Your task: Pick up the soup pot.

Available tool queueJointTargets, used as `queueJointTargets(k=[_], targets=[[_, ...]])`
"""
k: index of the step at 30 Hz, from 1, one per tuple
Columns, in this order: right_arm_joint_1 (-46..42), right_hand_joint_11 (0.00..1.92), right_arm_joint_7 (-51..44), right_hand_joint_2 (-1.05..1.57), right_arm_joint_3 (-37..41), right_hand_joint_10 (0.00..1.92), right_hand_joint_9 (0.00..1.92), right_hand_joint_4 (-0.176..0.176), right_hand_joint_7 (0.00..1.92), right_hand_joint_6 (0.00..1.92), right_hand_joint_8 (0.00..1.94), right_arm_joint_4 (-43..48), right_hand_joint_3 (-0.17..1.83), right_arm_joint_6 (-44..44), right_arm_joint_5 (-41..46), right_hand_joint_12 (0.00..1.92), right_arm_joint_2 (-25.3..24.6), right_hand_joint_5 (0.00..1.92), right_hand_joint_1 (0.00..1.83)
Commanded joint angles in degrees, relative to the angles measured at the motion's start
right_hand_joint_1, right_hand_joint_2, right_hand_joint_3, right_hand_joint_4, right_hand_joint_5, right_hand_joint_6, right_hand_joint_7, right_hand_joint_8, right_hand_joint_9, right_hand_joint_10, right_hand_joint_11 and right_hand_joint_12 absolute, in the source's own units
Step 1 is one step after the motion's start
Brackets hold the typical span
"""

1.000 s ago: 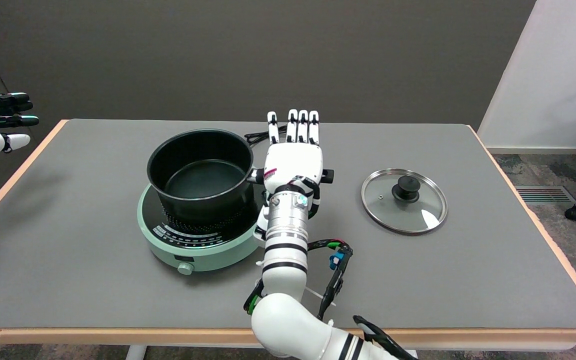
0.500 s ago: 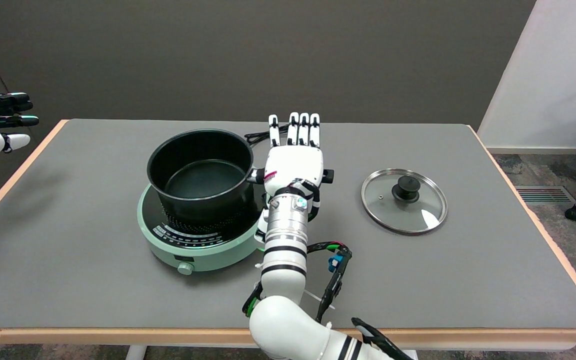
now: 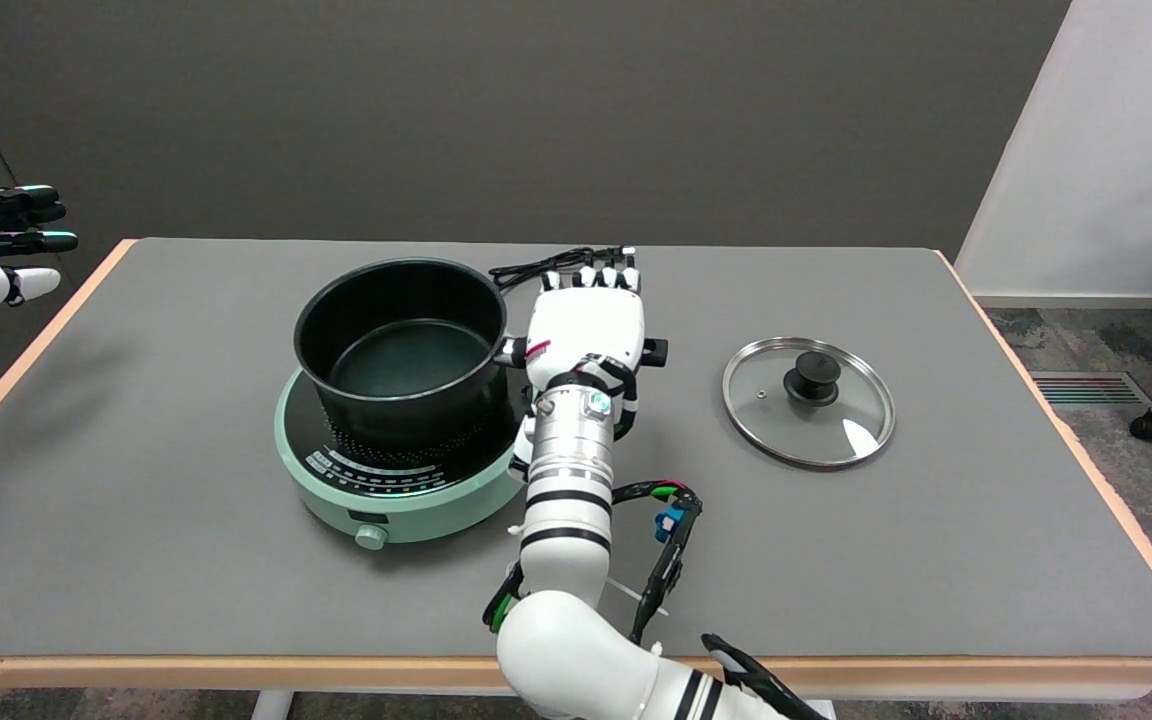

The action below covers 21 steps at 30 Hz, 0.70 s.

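While the black round soup pot (image 3: 401, 345) sits on the mint-green induction cooker (image 3: 391, 470), the right hand (image 3: 586, 325) lies over its side handle, fingers (image 3: 601, 277) curled down; whether they actually grasp it I cannot tell. A one-sided grip could tip the pot. Open table (image 3: 986, 520) lies right, before the glass lid (image 3: 808, 400); a black cord (image 3: 536, 266) lies just behind.

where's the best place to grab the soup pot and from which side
By its straight black handle, which sticks out sideways from the soup pot toward the glass lid. Come from above and wrap around it: the pot's wall is wide and smooth, and it sits on the green cooker. The right hand is already over the handle, fingers curling down.
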Motion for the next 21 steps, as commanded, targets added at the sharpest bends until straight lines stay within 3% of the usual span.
queueJointTargets(k=[1, 9, 10, 11, 16, 21], targets=[[0.06, 0.48, -1.01, -1.05, -0.24, 0.48, 0.48, 0.176, 0.48, 0.48, 0.48, 0.46, 1.81, -0.15, -0.15, 0.48, 0.22, 0.48, 1.2], [0.06, 0.77, -1.01, -0.97, -0.61, 0.77, 0.77, 0.176, 0.77, 0.77, 0.77, 1.37, 1.45, -1.56, -0.15, 0.77, 0.99, 0.77, 1.22], [0.03, 0.8, -1.01, -0.96, -0.58, 0.8, 0.8, 0.099, 0.8, 0.8, 0.8, 1.5, 1.41, -1.69, -0.15, 0.8, 0.99, 0.8, 1.22], [-0.02, 0.86, -1.01, -0.94, -0.51, 0.86, 0.86, 0.073, 0.86, 0.86, 0.86, 1.58, 1.37, -1.77, -0.15, 0.86, 0.99, 0.86, 1.22], [-0.18, 0.94, -1.01, -0.91, -0.35, 0.94, 0.94, 0.046, 0.94, 0.94, 0.94, 1.87, 1.28, -1.93, 0.07, 0.94, 0.99, 0.94, 1.23], [-0.1, 1.0, -1.01, -0.86, -0.21, 1.0, 1.0, 0.029, 1.0, 1.0, 1.0, 1.98, 1.32, -2.14, 0.41, 1.0, 0.99, 1.0, 1.23]])
